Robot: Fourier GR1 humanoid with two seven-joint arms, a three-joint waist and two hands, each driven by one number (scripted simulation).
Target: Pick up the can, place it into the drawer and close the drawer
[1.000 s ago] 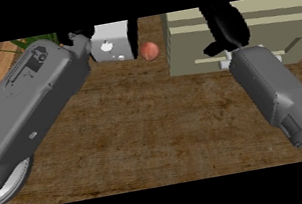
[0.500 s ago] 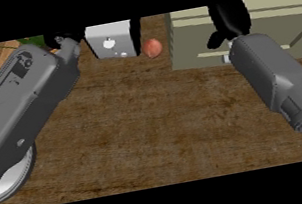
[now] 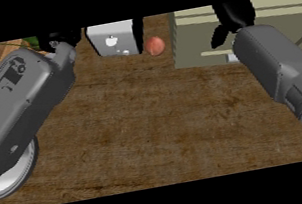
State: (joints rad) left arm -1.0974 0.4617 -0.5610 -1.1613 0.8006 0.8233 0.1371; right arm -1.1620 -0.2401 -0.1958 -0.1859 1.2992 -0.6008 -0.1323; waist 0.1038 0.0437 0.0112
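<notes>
No can shows plainly; it may be hidden by the right hand (image 3: 233,16) over the drawer (image 3: 196,40). Whether that hand or the left hand (image 3: 60,38) is closed cannot be told. A can likely handles light, stiff and smooth, best wrapped around its side.

A white box (image 3: 113,39) sits at 12 o'clock on the brown counter (image 3: 158,123). A small reddish ball (image 3: 155,46) lies just beside it. A white plate (image 3: 18,174) shows at 8 o'clock.
</notes>
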